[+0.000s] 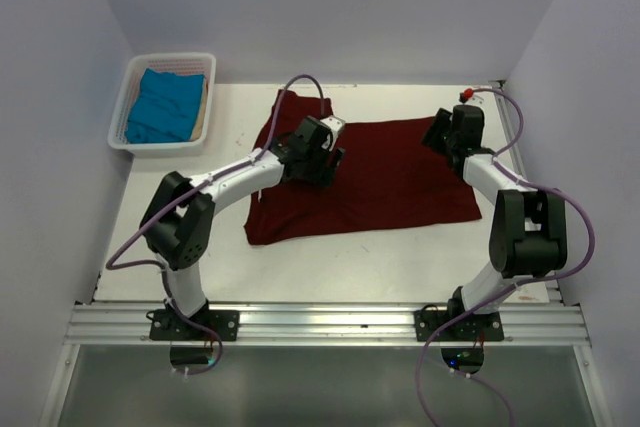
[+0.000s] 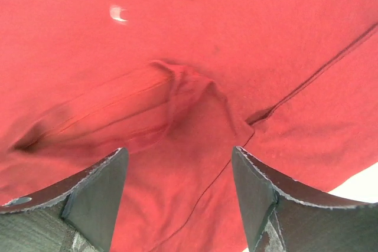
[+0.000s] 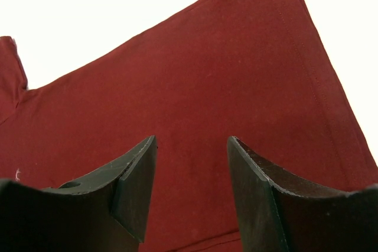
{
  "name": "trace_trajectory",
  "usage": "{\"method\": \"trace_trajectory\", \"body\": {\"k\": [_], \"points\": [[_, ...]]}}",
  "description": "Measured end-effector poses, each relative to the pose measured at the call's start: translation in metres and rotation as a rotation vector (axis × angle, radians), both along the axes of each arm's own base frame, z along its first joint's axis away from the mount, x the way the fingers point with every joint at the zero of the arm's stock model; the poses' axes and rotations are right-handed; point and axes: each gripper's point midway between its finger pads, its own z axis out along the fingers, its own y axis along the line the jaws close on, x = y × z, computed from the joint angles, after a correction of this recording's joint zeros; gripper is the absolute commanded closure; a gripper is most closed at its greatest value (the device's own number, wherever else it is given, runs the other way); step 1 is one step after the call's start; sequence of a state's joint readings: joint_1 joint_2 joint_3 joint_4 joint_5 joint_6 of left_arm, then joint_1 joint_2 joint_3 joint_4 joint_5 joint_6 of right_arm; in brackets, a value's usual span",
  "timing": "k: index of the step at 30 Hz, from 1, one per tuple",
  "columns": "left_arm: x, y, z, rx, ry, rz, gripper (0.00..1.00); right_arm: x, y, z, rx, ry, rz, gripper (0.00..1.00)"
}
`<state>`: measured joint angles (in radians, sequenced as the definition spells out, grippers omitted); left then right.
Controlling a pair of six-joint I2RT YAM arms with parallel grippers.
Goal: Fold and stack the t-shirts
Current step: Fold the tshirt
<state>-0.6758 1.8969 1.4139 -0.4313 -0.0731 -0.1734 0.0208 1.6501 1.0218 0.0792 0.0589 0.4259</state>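
Observation:
A dark red t-shirt (image 1: pixel 385 177) lies spread flat on the white table. My left gripper (image 1: pixel 322 159) is open just above its left part, near the collar. In the left wrist view the red cloth (image 2: pixel 195 57) fills the frame, with a puckered fold and a seam between my open fingers (image 2: pixel 97 196). My right gripper (image 1: pixel 443 135) is open above the shirt's upper right edge. In the right wrist view the flat red cloth (image 3: pixel 195 87) lies between the open fingers (image 3: pixel 133 187). A folded blue t-shirt (image 1: pixel 162 107) lies in the basket.
A white basket (image 1: pixel 128 143) stands at the back left corner of the table. Bare white table (image 1: pixel 330 257) runs along the near side. White walls close in the left, back and right. Purple cables loop from both arms.

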Motion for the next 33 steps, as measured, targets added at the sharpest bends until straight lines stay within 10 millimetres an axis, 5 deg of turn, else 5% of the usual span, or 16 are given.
{"method": "trace_trajectory", "body": {"k": [2,4,5,6,7,17,26,33], "points": [[-0.001,0.009,0.017,-0.020,-0.056,0.040,0.26,0.000,0.000,0.000,0.000,-0.001,0.000,0.46],[0.001,0.014,0.031,-0.040,-0.103,0.081,0.44,0.000,0.000,0.000,0.000,0.000,0.000,0.47],[0.002,0.016,0.036,-0.050,-0.119,0.105,0.59,0.000,0.000,0.000,0.000,0.000,0.001,0.51],[0.004,0.017,0.040,-0.063,-0.127,0.129,0.91,0.000,0.000,0.000,0.000,0.000,0.001,0.54],[0.006,0.017,0.041,-0.073,-0.131,0.150,1.00,0.000,0.000,0.000,0.000,0.000,0.002,0.55],[-0.009,0.026,-0.028,0.017,0.061,0.278,1.00,-0.001,0.002,-0.001,0.005,0.004,0.009,0.59],[-0.008,0.029,-0.029,0.027,0.075,0.330,1.00,-0.001,0.003,-0.001,0.008,0.005,0.013,0.59],[0.010,0.035,-0.059,0.073,0.108,0.358,1.00,-0.001,0.004,-0.001,0.012,0.006,0.020,0.59]]}}
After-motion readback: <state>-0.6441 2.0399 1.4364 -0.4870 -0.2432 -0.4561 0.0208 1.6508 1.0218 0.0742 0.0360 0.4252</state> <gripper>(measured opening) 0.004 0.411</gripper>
